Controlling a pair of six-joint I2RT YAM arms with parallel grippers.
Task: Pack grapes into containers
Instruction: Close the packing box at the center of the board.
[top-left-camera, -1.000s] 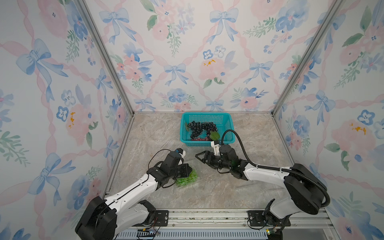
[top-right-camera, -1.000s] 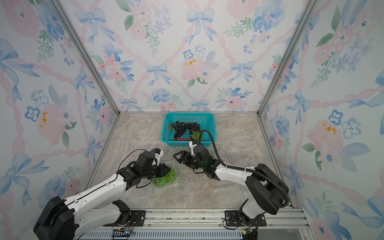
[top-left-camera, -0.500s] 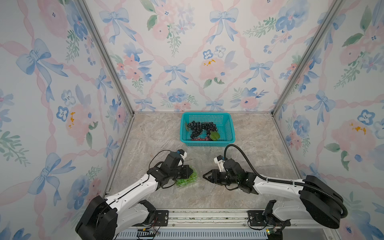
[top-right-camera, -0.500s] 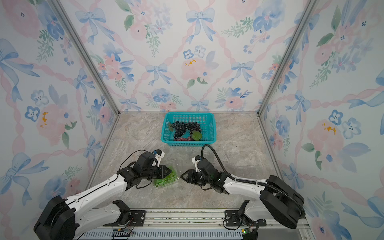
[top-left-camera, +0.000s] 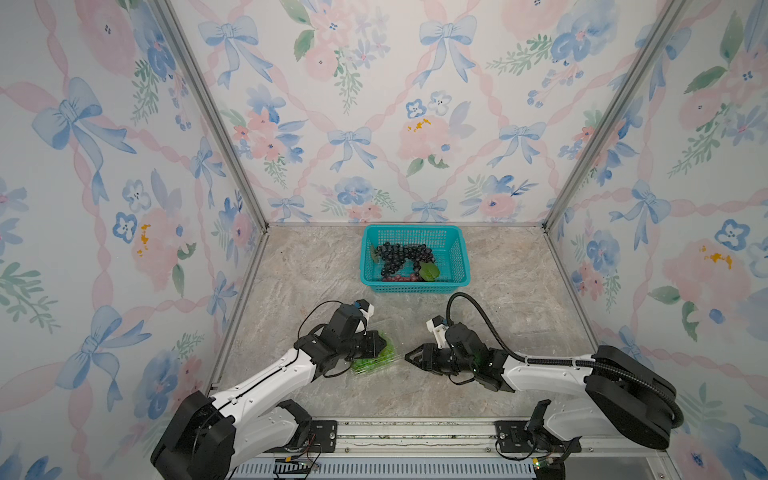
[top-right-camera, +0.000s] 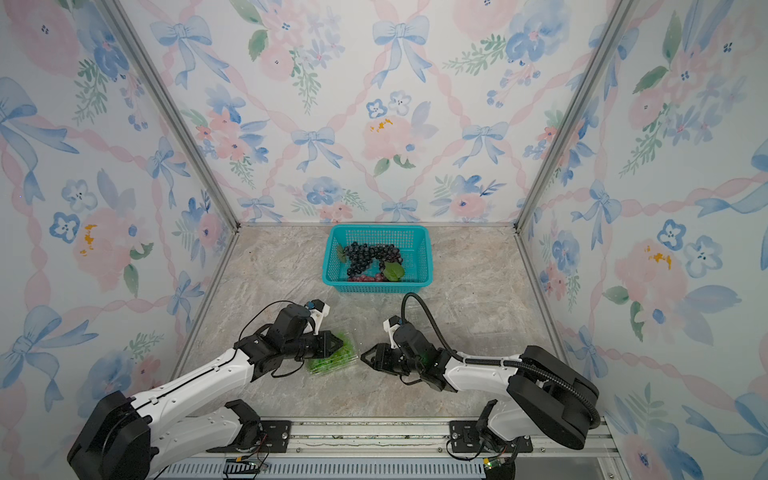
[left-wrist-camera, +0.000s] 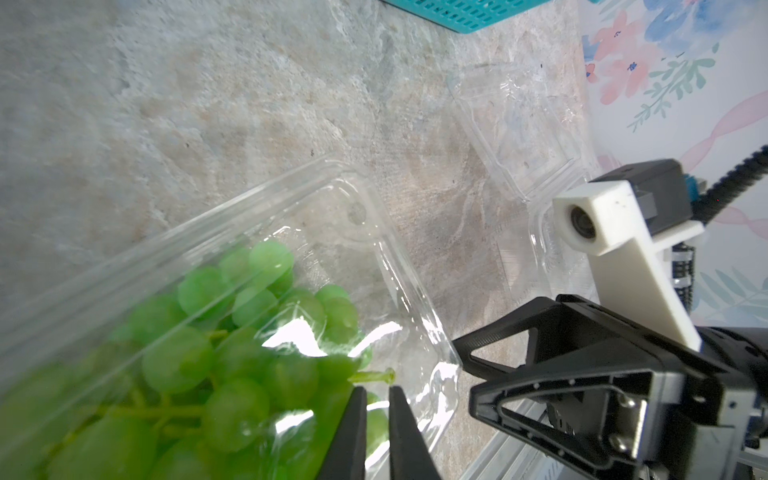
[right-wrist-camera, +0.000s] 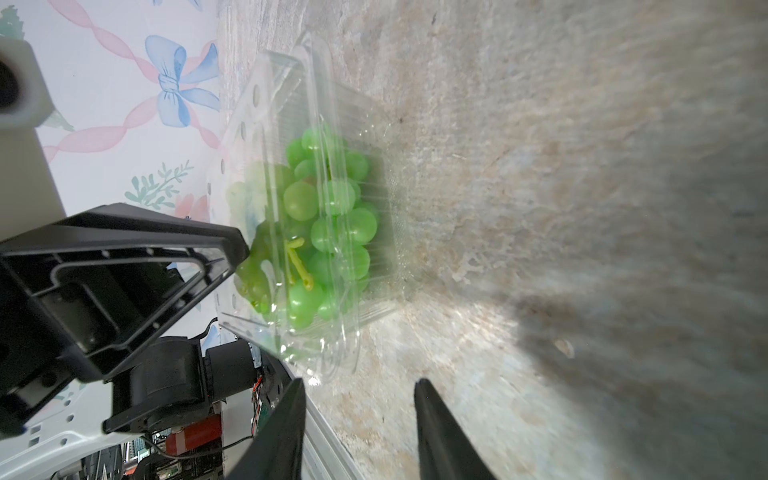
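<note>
- The punnet (left-wrist-camera: 365, 199) with the green grapes (left-wrist-camera: 232, 374) lies on the table (top-left-camera: 311, 266), near the front edge, on the left arm's side.
- The green grapes fill its tray. The clear lid (right-wrist-camera: 253, 137) is raised along one long side and is not pressed down.
- The left gripper (left-wrist-camera: 376, 395) reaches over this punnet. Its jaws are almost together, with only a thin gap, and the tips are over the top of the lid with nothing between them.
- The right gripper (right-wrist-camera: 359, 399) is low over the table, just beside one short end of the punnet, and points at it. Its jaws stand about half apart. Nothing is between them, and they do not touch the punnet.
- A second punnet (left-wrist-camera: 519, 124), clear and empty, lies on the table on the right arm's side.
- The basket (top-left-camera: 411, 227) stands at the back of the table, well apart from both grippers.
- In the basket lie dark grapes (top-left-camera: 399, 255), some red grapes (top-left-camera: 399, 277) against the front wall, and a leaf (top-left-camera: 429, 271).
</note>
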